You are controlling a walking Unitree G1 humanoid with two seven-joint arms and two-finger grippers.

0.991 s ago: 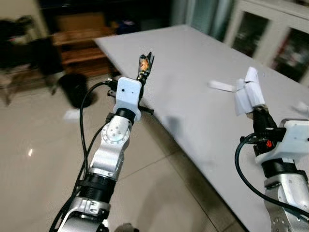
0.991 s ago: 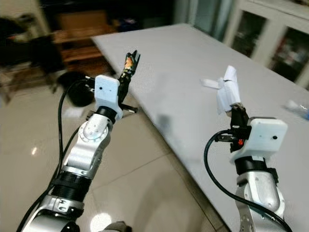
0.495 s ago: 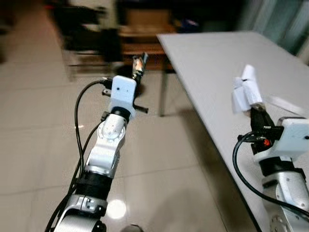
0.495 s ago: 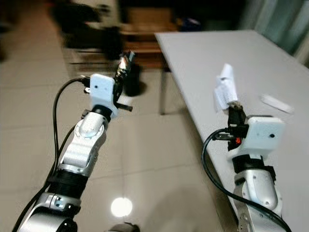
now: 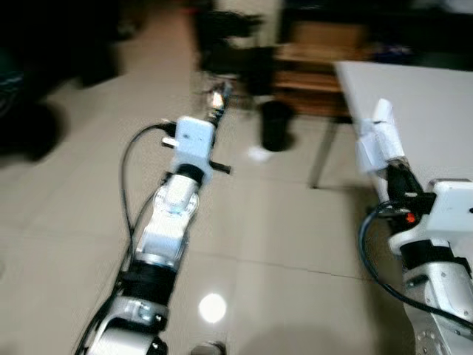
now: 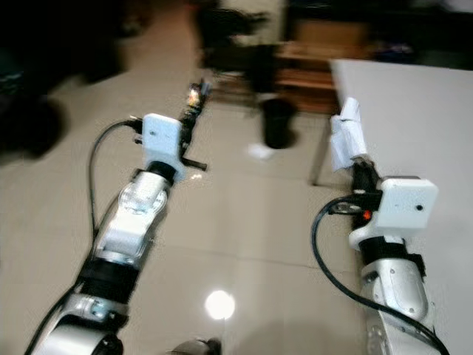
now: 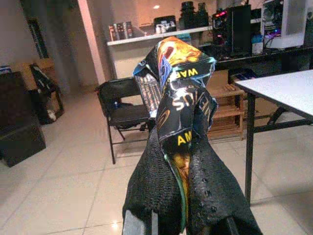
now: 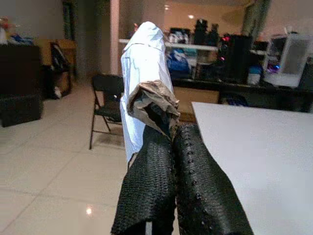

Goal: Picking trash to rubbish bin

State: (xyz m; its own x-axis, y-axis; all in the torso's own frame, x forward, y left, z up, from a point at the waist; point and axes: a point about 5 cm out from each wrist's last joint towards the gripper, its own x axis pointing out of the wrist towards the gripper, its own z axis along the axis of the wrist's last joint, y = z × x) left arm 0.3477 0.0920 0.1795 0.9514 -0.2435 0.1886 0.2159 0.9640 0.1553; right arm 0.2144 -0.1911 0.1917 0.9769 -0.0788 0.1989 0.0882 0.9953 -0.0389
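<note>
Both arms are raised in front of the body, each carrying trash clear of the floor, which reads as the carry stage toward the bin.

On the near right, the right hand [image 6: 353,164] is closed on a crumpled white paper [image 8: 142,73] wrapped around a scrap of brown paper [image 8: 154,104], pinched at its lower end so the rest stands up above the fingertips. The grey table [image 5: 429,111] lies just to its right.

Further out on the left, the left hand [image 5: 216,106] is clamped on a snack wrapper [image 7: 178,93], glossy, dark with orange and yellow print, folded over the fingers.

Beyond, a black rubbish bin [image 5: 276,126] stands on the tiled floor [image 5: 273,237] near the table leg, with a white scrap [image 5: 259,154] lying beside it.
</note>
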